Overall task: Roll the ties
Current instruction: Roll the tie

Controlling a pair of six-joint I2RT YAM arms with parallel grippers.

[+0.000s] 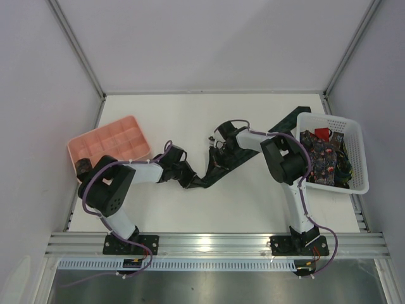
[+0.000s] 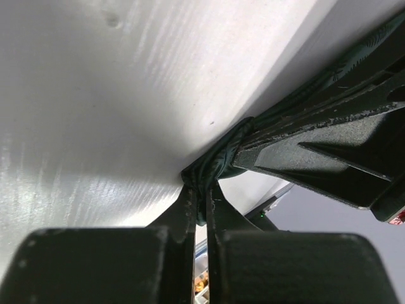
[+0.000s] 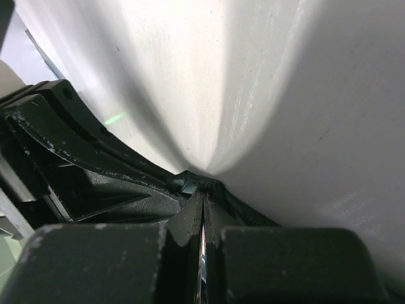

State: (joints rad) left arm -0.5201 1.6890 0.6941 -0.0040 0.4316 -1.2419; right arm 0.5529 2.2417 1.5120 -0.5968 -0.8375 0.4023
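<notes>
Left tool [image 2: 200, 190]: narrow, nipped on a bunched fold of the dark green tie [image 1: 221, 170]. Right tool [image 3: 202, 199]: also narrow, pinching the same fold from the other side. Tie lies on the bench [image 1: 209, 114], tail running back toward the white basket [image 1: 329, 118].

Risks, as judged:
- Tools sit nearly touching; any turn to start the roll could knock them together.
- Grip is on a thin edge of soft fabric; a pull apart could slip it free and loosen the fold.
- Long tail could drag or catch at the basket.

Count: 2 tools, 1 tie on the bench, 1 basket holding 1 floral tie [image 1: 323, 161], 1 red tie [image 1: 322, 133] and tangled others I cannot number, 1 pink compartment tray [image 1: 95, 132], 1 small dark coil [image 1: 83, 167] inside it.
</notes>
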